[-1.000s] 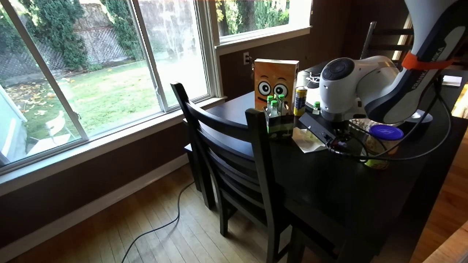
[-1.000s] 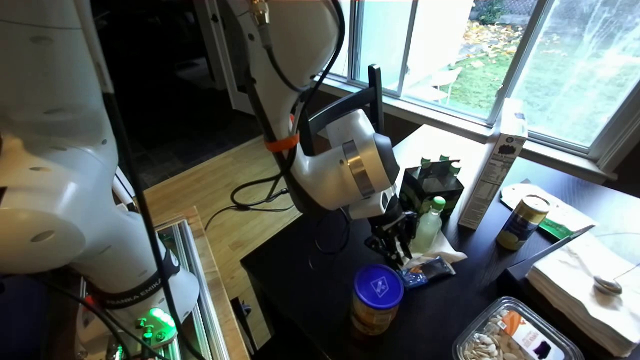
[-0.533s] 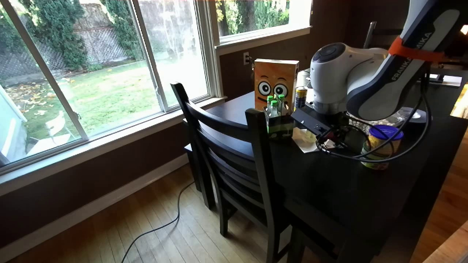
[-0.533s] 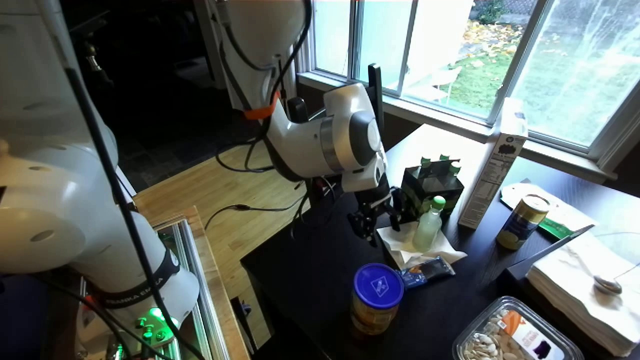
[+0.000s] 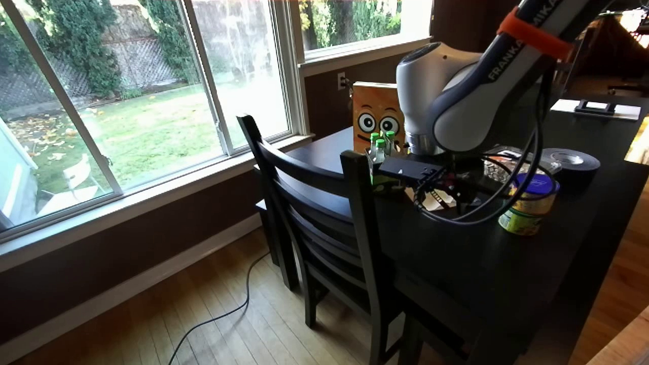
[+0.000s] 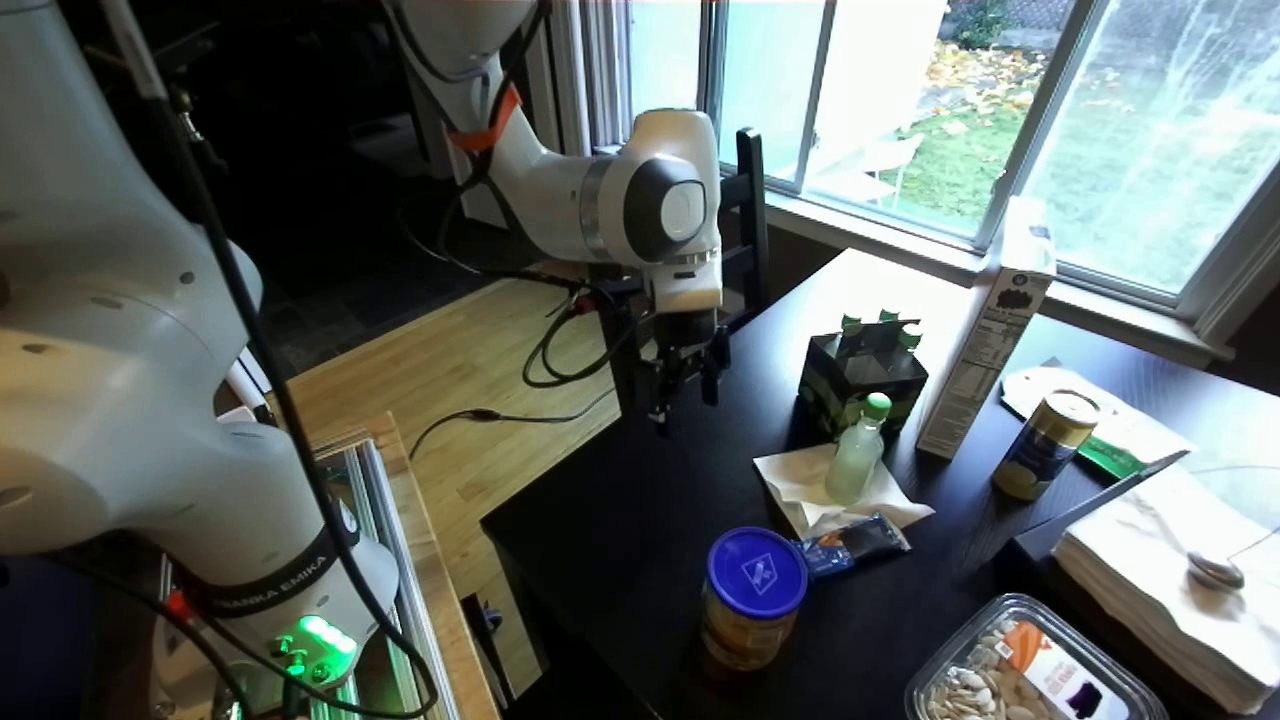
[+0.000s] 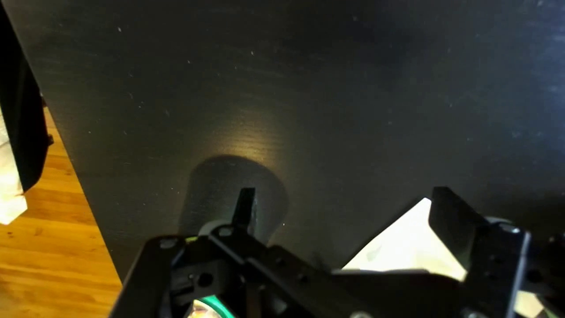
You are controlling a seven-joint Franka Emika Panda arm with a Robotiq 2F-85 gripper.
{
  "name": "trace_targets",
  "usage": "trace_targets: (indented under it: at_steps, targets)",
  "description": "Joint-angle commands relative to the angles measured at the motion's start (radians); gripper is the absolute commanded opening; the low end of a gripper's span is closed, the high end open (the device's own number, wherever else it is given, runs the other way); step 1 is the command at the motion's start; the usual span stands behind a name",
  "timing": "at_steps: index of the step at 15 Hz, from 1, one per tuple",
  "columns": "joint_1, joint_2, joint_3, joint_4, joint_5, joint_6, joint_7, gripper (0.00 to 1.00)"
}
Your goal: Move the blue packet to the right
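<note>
Daylight comes through the big window (image 5: 204, 76), and the dark table (image 6: 620, 510) has many things on it. In an exterior view, the blue packet (image 6: 855, 545) lies on the table, just right of the jar (image 6: 756, 600). One end points at the jar; I can't tell if they touch. Beyond the jar, on the window side, lies a white paper (image 6: 800, 490) with a bottle (image 6: 857, 455) standing on it, and the paper's edge comes up to the packet.

In the wrist view, the fingers (image 7: 452, 216) are wide apart and hold nothing. They are up over the table, beyond the jar and well apart from it and from the packet.

How far along is the job? I think it is done, or nearly. The packet lies by itself on the right of the jar in that exterior view, and the fingers are empty and away. But nothing shows where the packet should end up, or whose right is meant, so I can't be sure. If it is done, the arm (image 6: 560, 200) can rest. If it isn't, the fingers must go down beside the jar, pinch the packet, take it more to the right and let it go.
</note>
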Motion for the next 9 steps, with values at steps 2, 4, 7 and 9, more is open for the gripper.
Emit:
trace_targets:
  at_steps: [2, 4, 7, 9]
  targets:
    - [-0.198, -0.022, 0.241, 0.068, 0.194, -0.136, -0.334, 1.0]
    - [-0.287, -0.022, 0.322, 0.095, 0.225, -0.126, -0.468, 1.0]
    - [-0.06, -0.037, 0.096, 0.082, 0.238, -0.09, -0.45, 1.0]
    - [-0.072, -0.037, 0.102, 0.084, 0.24, -0.09, -0.469, 1.0]
